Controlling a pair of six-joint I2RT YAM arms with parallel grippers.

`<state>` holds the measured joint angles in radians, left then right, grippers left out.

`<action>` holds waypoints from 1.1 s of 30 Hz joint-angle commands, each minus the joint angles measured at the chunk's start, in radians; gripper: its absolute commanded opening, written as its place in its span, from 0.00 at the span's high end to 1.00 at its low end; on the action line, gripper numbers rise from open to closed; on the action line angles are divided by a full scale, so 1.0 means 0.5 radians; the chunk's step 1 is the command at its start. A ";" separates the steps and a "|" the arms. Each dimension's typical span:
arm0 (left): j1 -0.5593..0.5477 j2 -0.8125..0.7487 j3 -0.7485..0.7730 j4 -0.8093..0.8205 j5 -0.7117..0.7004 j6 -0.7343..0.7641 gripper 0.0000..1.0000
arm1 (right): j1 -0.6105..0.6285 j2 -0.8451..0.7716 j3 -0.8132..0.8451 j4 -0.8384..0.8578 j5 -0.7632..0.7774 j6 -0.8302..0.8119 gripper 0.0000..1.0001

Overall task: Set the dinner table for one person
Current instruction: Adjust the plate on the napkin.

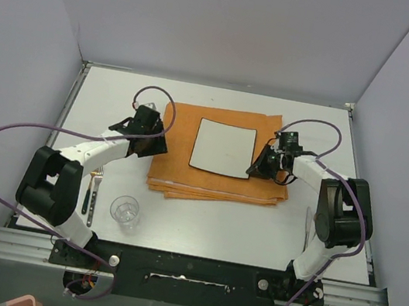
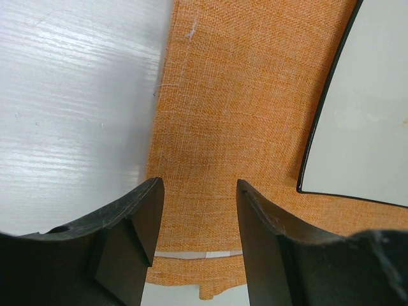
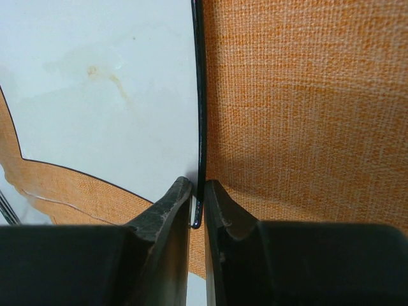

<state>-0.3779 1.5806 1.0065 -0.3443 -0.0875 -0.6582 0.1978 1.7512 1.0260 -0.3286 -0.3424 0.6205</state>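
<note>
No writing, label or number is legible.

Dinner table [image 1: 215, 229]: off-white top, smooth, low sheen, with faint fine streaks close up; thin dull metal edging [image 1: 216, 86]. Mat [image 2: 229, 115]: orange cloth, coarse open weave, matt, slightly slubby, a few loose threads at the hem. Plate [image 3: 115, 95]: white, smooth, softly glossy face with a pale brownish smear; thin glossy black rim. Left gripper [image 2: 199, 185] and right gripper [image 3: 197, 185]: black fingers, matt, finely grainy, plastic by the look. Tumbler [image 1: 125, 210]: clear, glass or plastic, cannot tell which.
</note>
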 commanded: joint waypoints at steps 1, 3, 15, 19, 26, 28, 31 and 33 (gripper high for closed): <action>0.027 -0.028 0.050 0.096 0.031 0.017 0.53 | 0.034 -0.052 0.008 -0.047 0.053 -0.018 0.90; 0.033 -0.014 0.074 0.093 0.045 0.024 0.53 | 0.034 -0.069 -0.001 -0.061 0.064 -0.024 0.91; 0.032 0.429 0.358 0.498 0.923 -0.023 0.53 | 0.023 -0.169 -0.016 -0.109 0.105 -0.030 0.78; 0.031 0.617 0.386 0.675 1.114 -0.149 0.54 | 0.022 -0.153 0.003 -0.110 0.105 -0.023 0.77; 0.030 0.735 0.359 0.753 1.199 -0.197 0.56 | 0.023 -0.107 0.052 -0.113 0.105 -0.020 0.78; 0.032 0.736 0.332 0.765 1.205 -0.197 0.56 | 0.023 -0.091 0.066 -0.113 0.102 -0.015 0.79; 0.033 0.734 0.291 0.780 1.211 -0.212 0.57 | 0.027 -0.067 0.076 -0.104 0.102 -0.003 0.80; 0.035 0.731 0.275 0.784 1.215 -0.220 0.60 | 0.033 -0.054 0.084 -0.095 0.103 0.004 0.81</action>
<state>-0.3645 1.9358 1.1553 -0.0185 0.4839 -0.7547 0.2047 1.7149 1.0233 -0.3813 -0.3050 0.6136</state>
